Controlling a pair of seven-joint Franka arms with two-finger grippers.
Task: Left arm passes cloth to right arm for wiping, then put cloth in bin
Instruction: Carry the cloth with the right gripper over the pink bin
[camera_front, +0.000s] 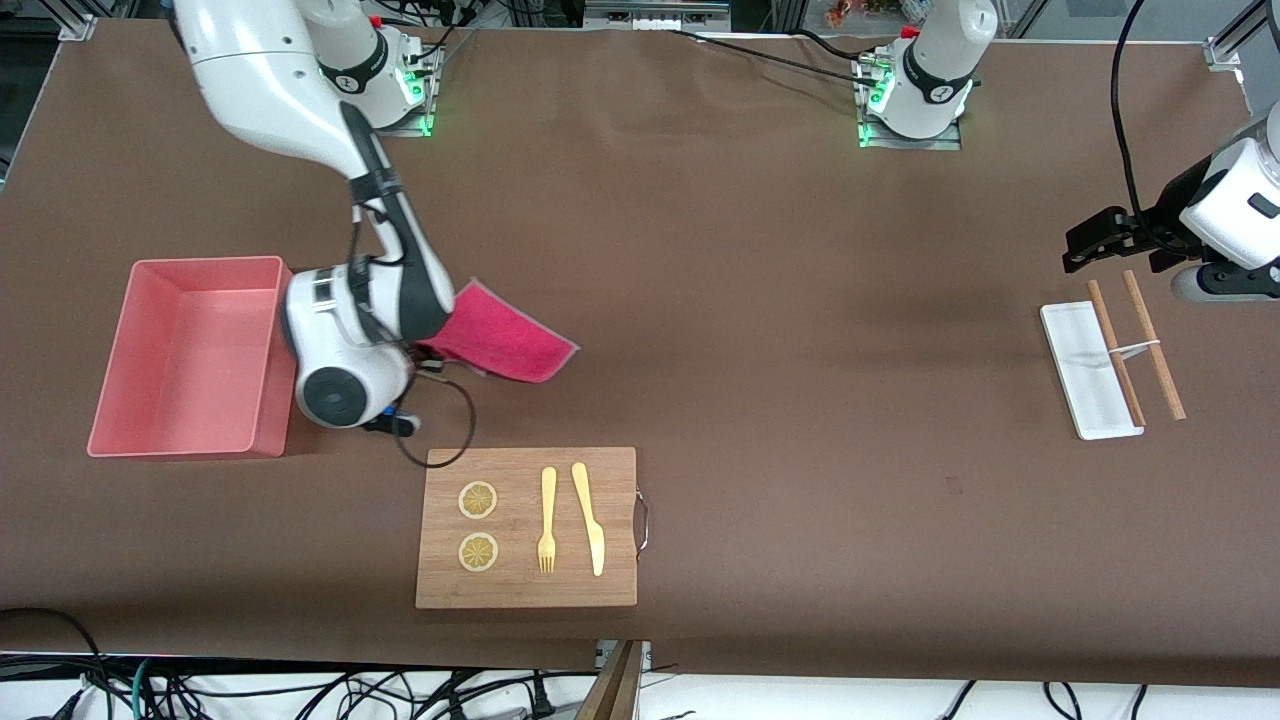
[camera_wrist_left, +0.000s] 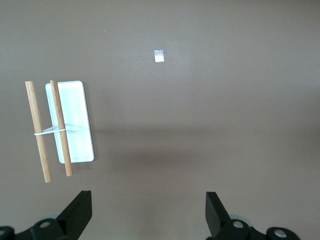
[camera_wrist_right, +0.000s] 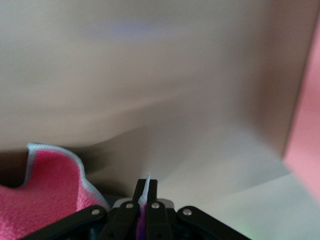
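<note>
Brown table (camera_front: 760, 300) is carrying a few things: a salmon-pink bin (camera_front: 190, 355) sitting toward the right arm's end, a wooden board (camera_front: 528, 528) lying nearer the front camera, and a small white tray (camera_front: 1088, 372) resting toward the left arm's end with two banded wooden sticks (camera_front: 1135, 345) lying partly across it.

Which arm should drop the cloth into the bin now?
Right. The right gripper has its fingers shut on the cloth and sits beside the bin. The left gripper waits open at its own end of the table, high up near the white tray.
</note>
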